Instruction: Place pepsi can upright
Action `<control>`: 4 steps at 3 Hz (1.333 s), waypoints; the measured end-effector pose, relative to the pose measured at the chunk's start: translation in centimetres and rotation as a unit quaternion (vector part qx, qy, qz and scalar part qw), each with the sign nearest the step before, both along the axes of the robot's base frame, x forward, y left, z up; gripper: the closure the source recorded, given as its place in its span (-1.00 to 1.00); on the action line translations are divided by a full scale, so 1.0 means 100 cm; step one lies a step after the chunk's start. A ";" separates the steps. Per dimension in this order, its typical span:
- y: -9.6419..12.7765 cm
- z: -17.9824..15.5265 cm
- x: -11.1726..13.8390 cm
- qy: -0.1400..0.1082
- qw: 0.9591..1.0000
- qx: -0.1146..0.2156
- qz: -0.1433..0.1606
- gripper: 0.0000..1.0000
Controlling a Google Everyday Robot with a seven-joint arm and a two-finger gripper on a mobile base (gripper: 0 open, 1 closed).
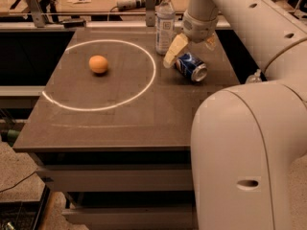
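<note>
The arm (pixel 249 28) reaches far forward, jaws spread apart, pointing down.

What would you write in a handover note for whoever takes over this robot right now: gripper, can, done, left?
Gripper: open, low over the can at the far right of the table, not gripping it.
Can: lying on its side, just right of the water bottle.
Done: gripper is at the can, nothing more.
Left: grasp the can, turn it, stand it upright on the table.
</note>
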State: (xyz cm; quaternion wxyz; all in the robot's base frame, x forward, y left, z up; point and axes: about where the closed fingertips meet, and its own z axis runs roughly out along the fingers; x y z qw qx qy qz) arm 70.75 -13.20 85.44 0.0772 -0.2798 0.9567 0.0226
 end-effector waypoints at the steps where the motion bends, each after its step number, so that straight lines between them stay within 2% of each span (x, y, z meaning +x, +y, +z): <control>1: 0.000 -0.017 0.002 0.015 1.000 0.000 0.001 -1.00; 2: 0.002 -0.026 0.007 0.021 1.000 -0.003 0.013 -0.62; 4: 0.004 -0.030 0.011 0.023 0.999 -0.002 0.033 0.31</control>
